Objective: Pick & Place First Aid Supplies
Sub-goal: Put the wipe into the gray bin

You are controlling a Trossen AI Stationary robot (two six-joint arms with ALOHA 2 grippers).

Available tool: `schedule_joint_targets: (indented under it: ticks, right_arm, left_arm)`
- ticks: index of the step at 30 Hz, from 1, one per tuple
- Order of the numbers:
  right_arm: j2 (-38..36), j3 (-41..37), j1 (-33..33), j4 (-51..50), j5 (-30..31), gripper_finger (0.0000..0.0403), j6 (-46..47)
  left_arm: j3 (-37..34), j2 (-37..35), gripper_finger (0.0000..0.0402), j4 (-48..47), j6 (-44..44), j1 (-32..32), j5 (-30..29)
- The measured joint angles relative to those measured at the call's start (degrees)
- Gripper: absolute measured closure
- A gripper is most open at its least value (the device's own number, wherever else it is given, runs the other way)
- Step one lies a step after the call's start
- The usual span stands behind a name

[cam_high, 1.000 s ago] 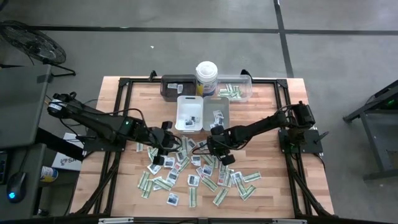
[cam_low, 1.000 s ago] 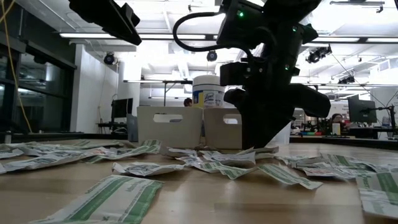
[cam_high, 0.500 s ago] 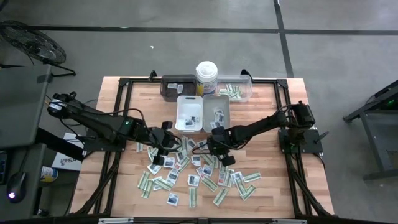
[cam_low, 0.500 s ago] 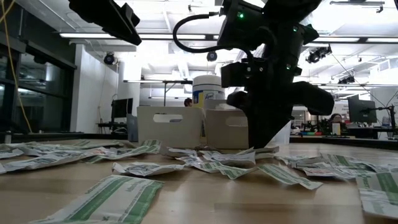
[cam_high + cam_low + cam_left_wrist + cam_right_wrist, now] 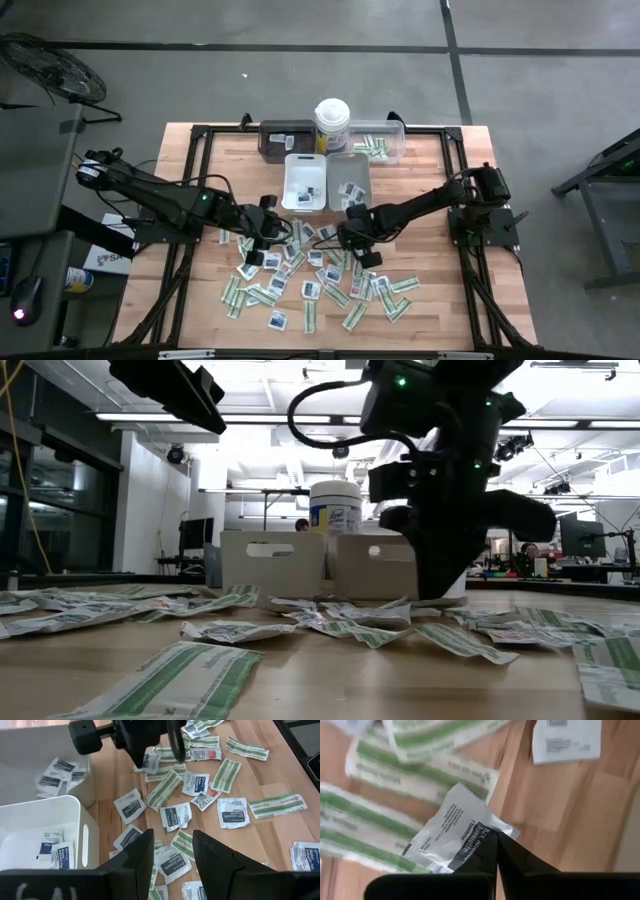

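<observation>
White sachets [image 5: 232, 813] printed with dark blue blocks lie among pale strips [image 5: 227, 774] striped green and white on a light, wood-grained table [image 5: 430, 190]. One sachet [image 5: 454, 835] pinched by the black right gripper [image 5: 496, 851] is white with a dark band and white lettering. A white tray [image 5: 30, 822], a grey tray [image 5: 347, 180], a dark tray [image 5: 283, 139] and a white canister [image 5: 331, 124] with a yellow-and-blue label stand nearby.

Packets [image 5: 318, 280] scattered mid-table; two trays [image 5: 305, 183] side by side behind them; canister [image 5: 331, 124] behind trays, between two more.
</observation>
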Motion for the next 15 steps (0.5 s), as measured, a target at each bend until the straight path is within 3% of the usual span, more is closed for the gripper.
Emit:
schedule_joint_targets:
  ticks: [15]
  right_arm:
    - [-3.87, 0.17, 3.98, -3.73, 4.22, 0.0403, 10.04]
  left_arm:
    - [0.00, 0.00, 0.0269, 0.05, 0.28, 0.00, 0.04]
